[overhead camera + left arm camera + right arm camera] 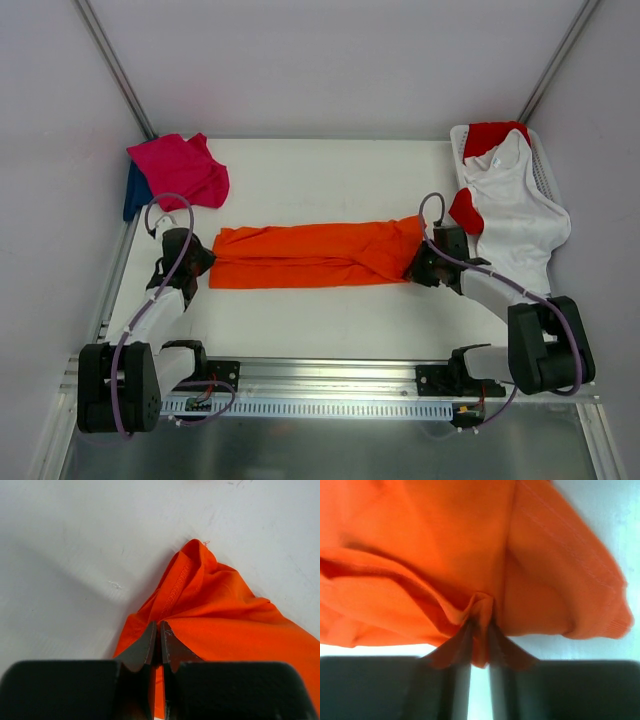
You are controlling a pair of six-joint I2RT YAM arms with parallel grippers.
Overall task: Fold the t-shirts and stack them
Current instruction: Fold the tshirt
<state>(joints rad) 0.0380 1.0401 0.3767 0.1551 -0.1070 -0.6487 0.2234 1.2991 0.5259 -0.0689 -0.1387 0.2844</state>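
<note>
Now, orange t-shirt: lying mid-table as a long narrow band, stretched between the two arms.
Left gripper: clenched tight, with a stitched edge of the orange cloth nipped at its tips, at the band's left end.
Right gripper: pinching a bunched tuck of orange fabric at the right end, jaws all but closed on it.
Long axis: runs left to right across the table, roughly level with the near edge, and the right end looks bulkier.
Which way it points: one end at each gripper; I cannot tell which end has the collar.
Step in hand: looks like a lengthwise fold held taut before the next fold across.
Doing it well: keep both ends equally tight and both hands level, so the band comes down flat without a twist.
Also: bring one end squarely over the other so the edges line up, and let go only once the cloth lies on the table.
Watch out: the right pinch is a small tuck and may slip if pulled hard.
Others: pink t-shirt over a dark blue t-shirt far left; white t-shirt and red t-shirt at the basket far right.
</note>
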